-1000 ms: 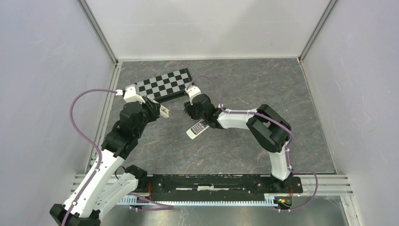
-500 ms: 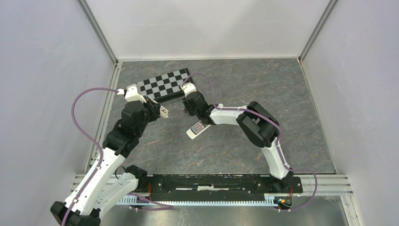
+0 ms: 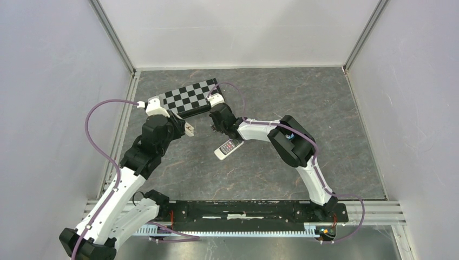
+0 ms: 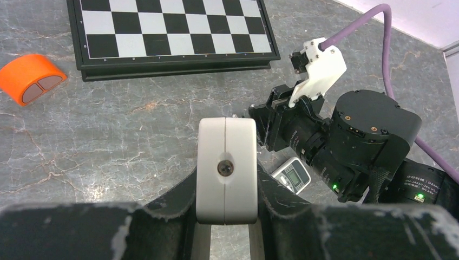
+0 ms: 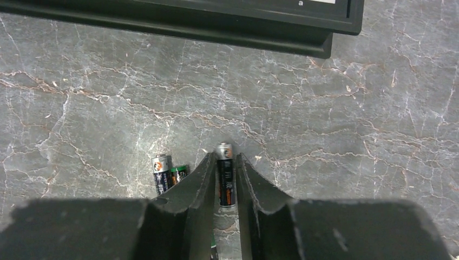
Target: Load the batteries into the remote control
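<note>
From above, the left claw (image 3: 185,128), centre-left of the frame, grips the white remote control (image 3: 189,129). The right claw (image 3: 215,126) sits low over the worktop (image 3: 325,119) just right of it, below the chessboard (image 3: 189,96), and a shorter remote (image 3: 228,147) lies nearby. The left wrist view shows the remote control end-on, clamped between both fingers. In the right wrist view, the right claw sits narrowly around one battery (image 5: 225,174) at lower centre, seemingly pinching it, while two more batteries (image 5: 161,174) lie lower left. Nothing looks loaded yet: lifting, carrying and inserting remain.
</note>
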`<state>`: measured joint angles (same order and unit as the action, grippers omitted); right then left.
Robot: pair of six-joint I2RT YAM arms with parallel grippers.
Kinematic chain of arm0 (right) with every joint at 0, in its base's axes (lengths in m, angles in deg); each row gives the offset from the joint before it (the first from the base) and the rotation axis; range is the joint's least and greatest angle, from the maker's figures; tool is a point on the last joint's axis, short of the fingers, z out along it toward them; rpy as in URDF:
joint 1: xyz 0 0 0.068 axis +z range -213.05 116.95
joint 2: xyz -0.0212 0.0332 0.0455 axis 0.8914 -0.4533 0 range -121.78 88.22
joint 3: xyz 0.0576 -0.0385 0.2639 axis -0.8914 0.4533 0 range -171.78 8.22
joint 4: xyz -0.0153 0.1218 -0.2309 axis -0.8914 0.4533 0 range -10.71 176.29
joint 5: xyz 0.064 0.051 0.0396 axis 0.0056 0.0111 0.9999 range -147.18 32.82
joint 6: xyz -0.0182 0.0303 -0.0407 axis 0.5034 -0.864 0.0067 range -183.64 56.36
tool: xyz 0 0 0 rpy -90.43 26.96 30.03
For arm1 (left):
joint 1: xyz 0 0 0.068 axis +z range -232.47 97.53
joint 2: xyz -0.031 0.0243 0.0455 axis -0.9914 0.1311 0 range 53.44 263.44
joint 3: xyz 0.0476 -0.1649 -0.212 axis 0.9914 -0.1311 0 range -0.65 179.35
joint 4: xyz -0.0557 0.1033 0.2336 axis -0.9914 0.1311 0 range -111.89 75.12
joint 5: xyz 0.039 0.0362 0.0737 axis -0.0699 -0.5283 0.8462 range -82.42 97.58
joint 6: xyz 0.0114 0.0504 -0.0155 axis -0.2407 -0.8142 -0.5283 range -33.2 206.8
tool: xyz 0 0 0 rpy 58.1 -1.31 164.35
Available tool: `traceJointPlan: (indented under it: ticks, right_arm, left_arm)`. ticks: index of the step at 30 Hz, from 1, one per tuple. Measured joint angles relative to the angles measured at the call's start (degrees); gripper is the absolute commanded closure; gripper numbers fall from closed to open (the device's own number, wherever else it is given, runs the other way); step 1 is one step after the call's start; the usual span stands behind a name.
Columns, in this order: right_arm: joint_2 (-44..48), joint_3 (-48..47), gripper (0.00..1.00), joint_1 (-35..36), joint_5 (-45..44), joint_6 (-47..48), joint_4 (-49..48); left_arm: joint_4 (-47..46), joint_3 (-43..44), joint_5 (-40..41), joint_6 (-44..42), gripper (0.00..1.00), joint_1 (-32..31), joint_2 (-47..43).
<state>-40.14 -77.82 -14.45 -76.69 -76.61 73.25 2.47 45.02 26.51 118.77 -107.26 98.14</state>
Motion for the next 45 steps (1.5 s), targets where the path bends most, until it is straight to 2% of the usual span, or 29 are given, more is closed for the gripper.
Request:
traceJointPlan:
  ticks: [8,16,24,35,41,45]
  right_arm:
    - [0.02,-0.24,0.98,-0.09,-2.84,-1.22,1.16]
    - [4.46,4.96,1.0,-1.01,-4.68,-0.48,2.49]
    - [23.89,22.49,1.0,-3.28,-2.03,-0.94,0.61]
    - [50.45,46.6,0.98,-4.39,4.61,-4.39,-2.19]
    - [65.64,52.54,0.96,-4.59,11.47,-5.42,-4.5]
    - [70.53,54.34,0.95,-4.59,17.57,-6.25,-8.9]
  left_arm:
    - [-0.04,0.0,-0.68,-0.04,0.98,0.11,0.02]
    - [-2.71,-1.25,-6.01,0.04,0.98,0.31,1.05]
    - [-7.85,-3.56,-16.79,0.42,0.98,0.33,6.69]
    - [-22.62,-8.07,-32.94,6.78,0.98,0.09,18.69]
    - [-32.48,-9.27,-42.91,8.17,0.98,-0.94,25.31]
    - [-39.69,-9.49,-49.86,8.72,0.98,-1.6,26.8]
